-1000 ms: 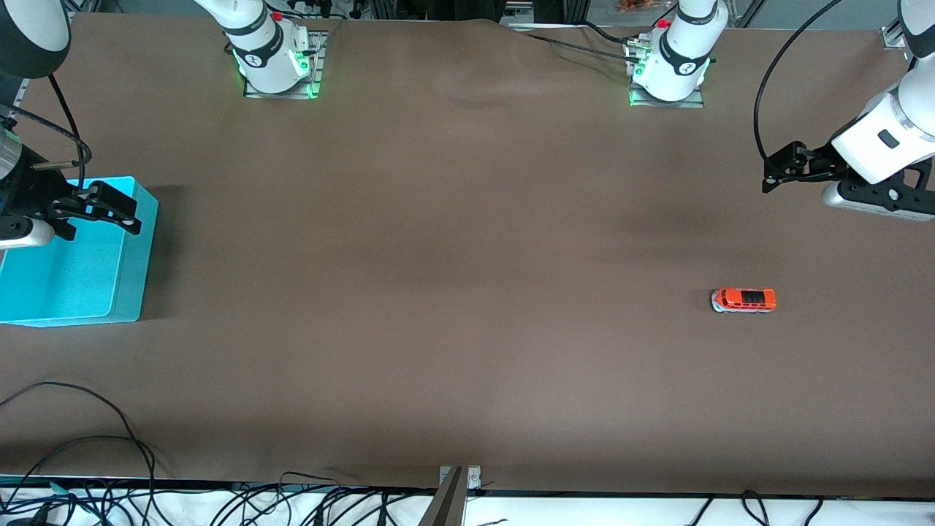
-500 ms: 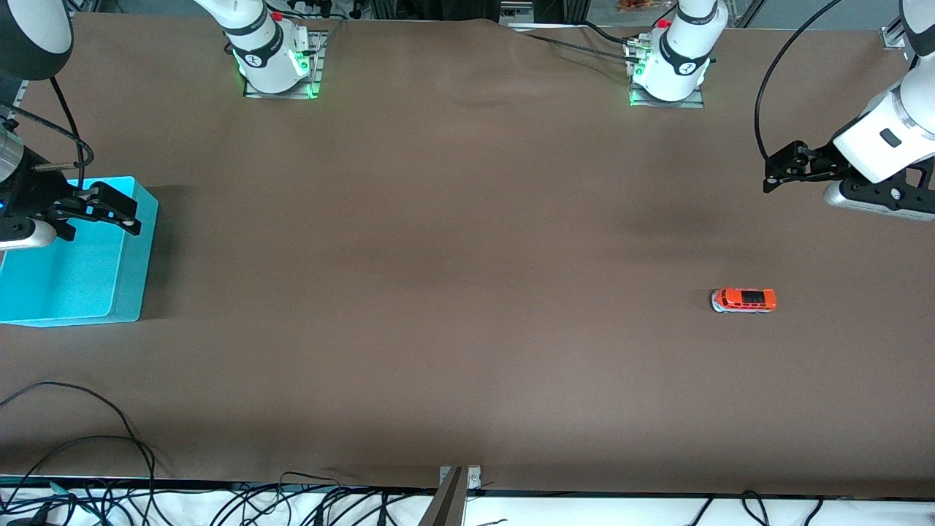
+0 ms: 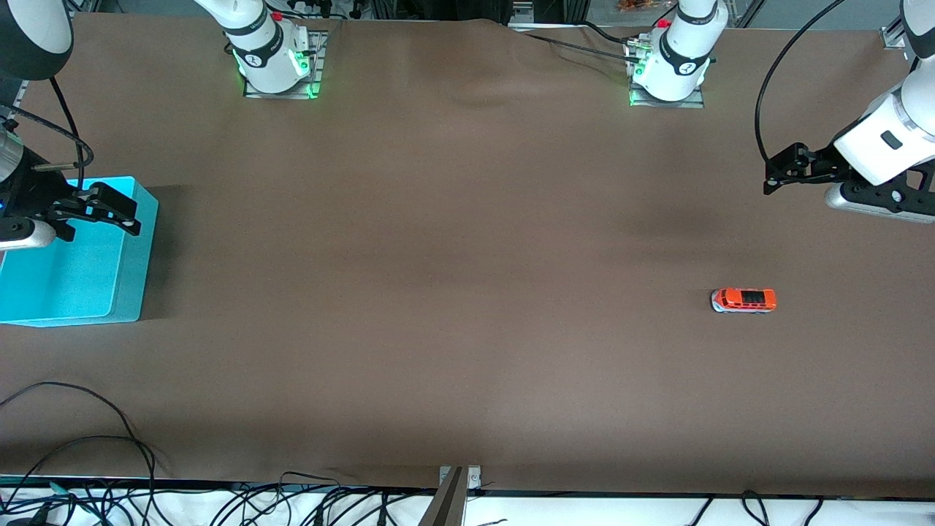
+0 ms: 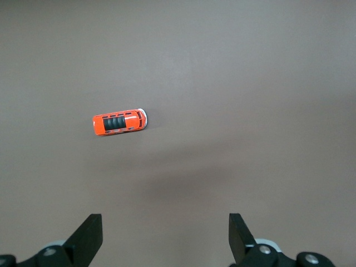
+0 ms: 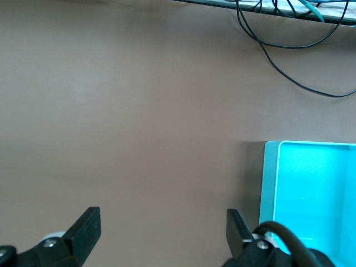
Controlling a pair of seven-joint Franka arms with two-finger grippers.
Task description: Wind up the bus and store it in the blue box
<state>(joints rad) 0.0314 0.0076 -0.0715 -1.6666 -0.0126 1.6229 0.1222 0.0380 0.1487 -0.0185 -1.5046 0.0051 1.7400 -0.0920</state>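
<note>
Little has moved since the earlier frames: the left arm has stayed in place, and the bus and the blue box lie exactly where they were. That left tool (image 3: 776,174) hangs in the air over bare brown surface (image 3: 453,256) at the left arm's end, its two fingers spread wide with nothing between them; in the left wrist view the fingertips (image 4: 89,236) frame empty cloth, and the bus (image 4: 119,123) shows well apart from them. The bus (image 3: 743,300) stands on its wheels on the surface, lengthwise along the table, orange-red with a dark roof panel, nearer to the front camera than the spot under the left tool. The right tool (image 3: 117,208) hangs over the rim of the blue box (image 3: 80,292), which sits at the right arm's end of the surface, well apart from the bus. Its fingers are also spread wide and hold nothing. The right wrist view shows one corner of the blue box (image 5: 311,183) with its pale inner floor, and dark cables (image 5: 289,33) lying past the surface edge.
</note>
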